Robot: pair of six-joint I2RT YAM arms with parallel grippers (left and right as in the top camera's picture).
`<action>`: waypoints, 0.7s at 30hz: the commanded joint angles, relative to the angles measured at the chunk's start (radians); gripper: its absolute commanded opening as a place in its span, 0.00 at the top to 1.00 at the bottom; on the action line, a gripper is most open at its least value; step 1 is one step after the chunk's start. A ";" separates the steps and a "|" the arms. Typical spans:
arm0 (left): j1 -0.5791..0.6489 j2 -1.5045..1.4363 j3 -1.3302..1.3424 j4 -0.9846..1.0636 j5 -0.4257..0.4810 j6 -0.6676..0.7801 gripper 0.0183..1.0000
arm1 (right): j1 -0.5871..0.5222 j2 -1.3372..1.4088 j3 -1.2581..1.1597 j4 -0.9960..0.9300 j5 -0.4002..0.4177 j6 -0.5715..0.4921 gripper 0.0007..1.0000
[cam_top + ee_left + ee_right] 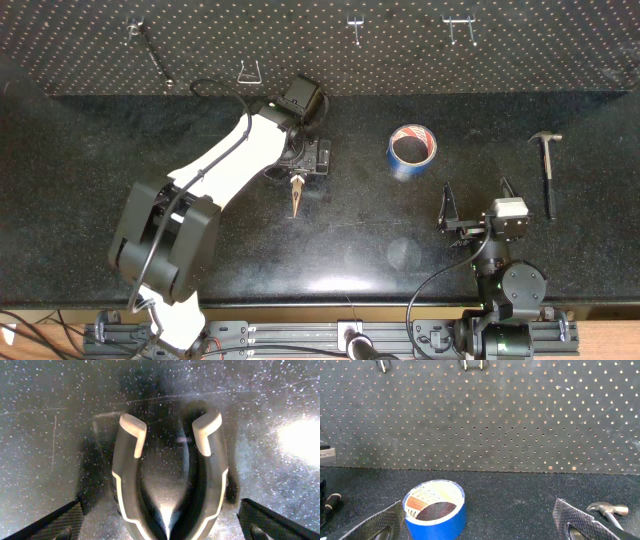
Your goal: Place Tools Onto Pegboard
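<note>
Pliers [297, 190] with black handles lie on the dark table, nose toward the front edge. My left gripper [305, 158] hangs over their handle end, open. In the left wrist view its fingers [60, 522] stand wide on either side of the pliers' two pale-tipped handles [167, 470] without touching them. A blue tape roll [412, 150] lies right of centre, and a hammer [546, 170] lies at the far right. A wrench [152, 50] hangs on the pegboard [400, 60] at upper left. My right gripper [475, 208] is open and empty, well above the table near its base, facing the tape [435, 508].
Bare hooks stick out of the pegboard: a wire loop [250, 71] near the left arm, a hook [355, 28] and a double hook [459, 28] farther right. The hammer head [607, 508] lies farther back than the right gripper, toward the pegboard. The table front is free.
</note>
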 commanded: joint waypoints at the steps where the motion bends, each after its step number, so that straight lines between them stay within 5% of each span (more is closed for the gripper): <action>1: 0.002 0.050 -0.004 -0.008 0.012 -0.014 0.00 | 0.006 -0.007 -0.006 0.002 -0.008 0.012 0.02; 10: 0.001 0.060 -0.004 -0.040 0.009 -0.021 0.00 | 0.006 -0.007 -0.006 0.002 -0.008 0.012 0.02; 12: 0.001 0.063 -0.004 -0.042 0.009 -0.021 0.11 | 0.006 -0.007 -0.006 0.002 -0.008 0.012 0.02; 14: 0.000 0.067 -0.004 -0.042 0.010 -0.022 0.33 | 0.006 -0.007 -0.006 0.002 -0.008 0.012 0.02; 21: -0.023 0.069 -0.004 -0.011 0.009 -0.024 0.32 | 0.006 -0.007 -0.006 0.002 -0.008 0.012 0.02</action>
